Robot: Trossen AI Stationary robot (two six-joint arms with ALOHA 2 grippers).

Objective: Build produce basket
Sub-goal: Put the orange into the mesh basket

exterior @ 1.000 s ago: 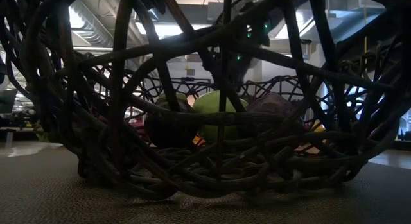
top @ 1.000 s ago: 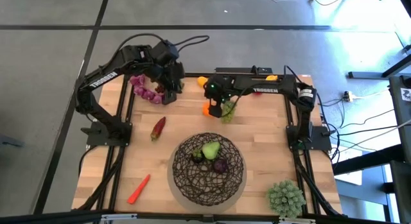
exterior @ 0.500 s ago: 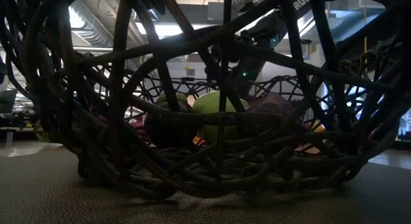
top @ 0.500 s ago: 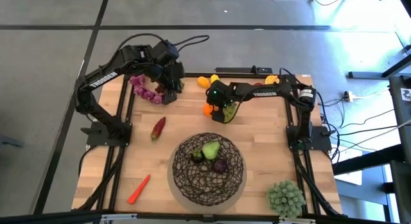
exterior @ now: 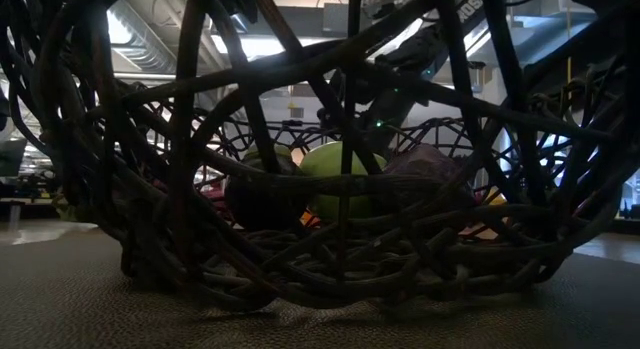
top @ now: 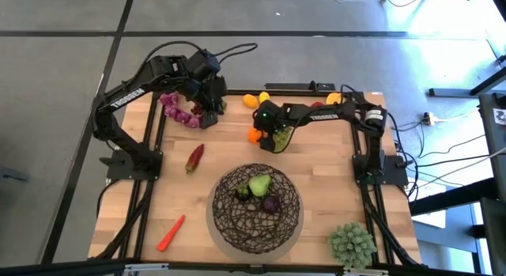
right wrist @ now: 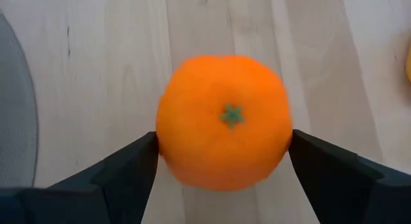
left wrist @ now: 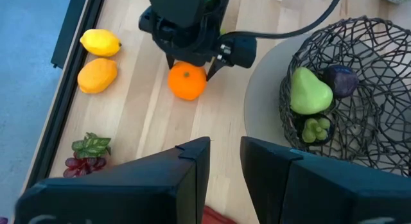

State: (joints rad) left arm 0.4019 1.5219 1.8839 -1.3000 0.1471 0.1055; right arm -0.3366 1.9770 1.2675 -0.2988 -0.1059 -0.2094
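A wooden desk (top: 316,189) seen from above. Near its far edge the right hand (top: 263,135) is lowered over an orange (right wrist: 223,121) resting on the desk, its two fingers (right wrist: 128,169) spread wide on either side of the fruit, close to it but not clamped. The step in hand looks like picking up the orange. Next the fingers would need to close evenly around it, then lift and carry it to the dark wire basket (top: 229,221) near the front of the desk, which already holds a green pear (top: 259,184) and darker fruit. The left hand (top: 207,110) waits at the far left by a string of purple bulbs (top: 175,110), fingers nearly closed with a slim gap, gripping nothing.
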